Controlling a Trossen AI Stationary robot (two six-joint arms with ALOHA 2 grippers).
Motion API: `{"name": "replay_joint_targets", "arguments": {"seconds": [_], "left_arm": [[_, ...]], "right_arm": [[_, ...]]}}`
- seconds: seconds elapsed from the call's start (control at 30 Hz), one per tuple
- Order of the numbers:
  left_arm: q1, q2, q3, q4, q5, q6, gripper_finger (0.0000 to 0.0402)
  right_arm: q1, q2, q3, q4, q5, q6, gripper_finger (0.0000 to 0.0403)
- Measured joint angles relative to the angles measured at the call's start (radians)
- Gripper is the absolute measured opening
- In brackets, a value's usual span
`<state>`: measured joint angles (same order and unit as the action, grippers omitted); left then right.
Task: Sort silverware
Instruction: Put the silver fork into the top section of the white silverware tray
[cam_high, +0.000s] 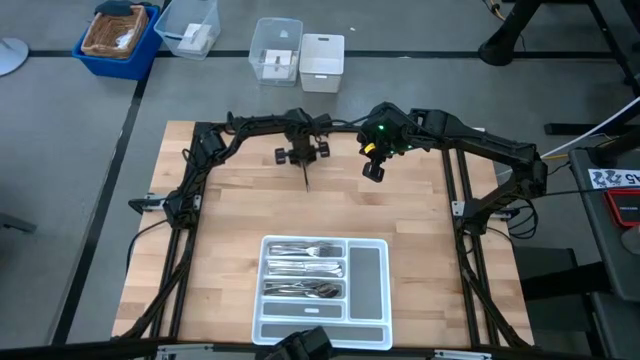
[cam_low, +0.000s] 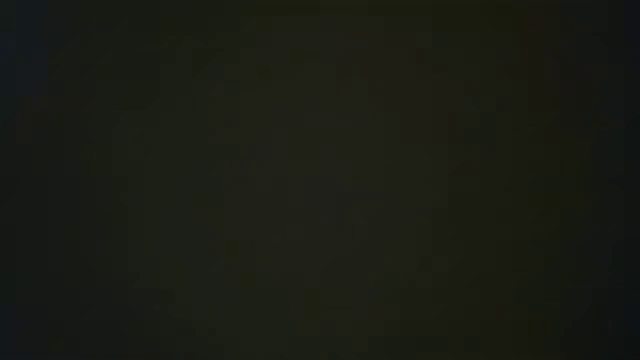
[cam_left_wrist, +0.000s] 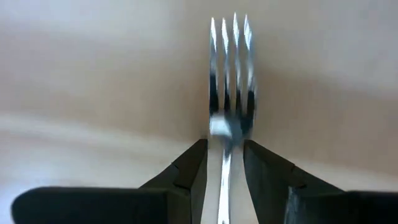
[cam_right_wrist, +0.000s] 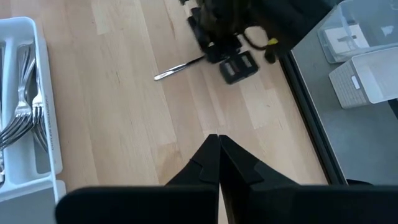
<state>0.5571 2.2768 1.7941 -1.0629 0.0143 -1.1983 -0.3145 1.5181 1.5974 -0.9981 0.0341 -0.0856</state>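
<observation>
A silver fork (cam_left_wrist: 229, 81) lies on the wooden table (cam_high: 230, 210) near its far edge, tines toward the far edge. It also shows in the high view as fork (cam_high: 305, 180). My left gripper (cam_left_wrist: 224, 149) points down over it, open, one finger on each side of the fork's neck with a gap on both sides. My right gripper (cam_high: 373, 172) hangs shut above the table to the right of it, holding nothing. More silverware (cam_high: 305, 268) lies in the left compartments of the white tray (cam_high: 368, 300) near the front edge. The low view is dark.
Beyond the far edge stand a blue bin (cam_high: 118, 35), two clear bins (cam_high: 190, 25) (cam_high: 277, 50) and a white box (cam_high: 322, 62). The tray's right compartment (cam_high: 368, 272) shows bare grey. A dark object (cam_high: 300, 345) sits at the near edge. Bare wood lies between fork and tray.
</observation>
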Motion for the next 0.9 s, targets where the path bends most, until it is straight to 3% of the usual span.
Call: {"name": "replay_joint_targets", "arguments": {"seconds": [0.17, 0.8, 0.9], "left_arm": [[0.008, 0.0, 0.024, 0.006, -0.056, -0.002, 0.0095], [0.019, -0.002, -0.011, 0.027, -0.092, 0.002, 0.0095], [0.02, -0.002, -0.012, 0.025, -0.089, 0.02, 0.008]], "right_arm": [[0.0, 0.0, 0.0, 0.0, 0.0, -0.012, 0.0005], [0.0, 0.0, 0.0, 0.0, 0.0, -0.029, 0.0005], [0.0, 0.0, 0.0, 0.0, 0.0, -0.042, 0.0005]]}}
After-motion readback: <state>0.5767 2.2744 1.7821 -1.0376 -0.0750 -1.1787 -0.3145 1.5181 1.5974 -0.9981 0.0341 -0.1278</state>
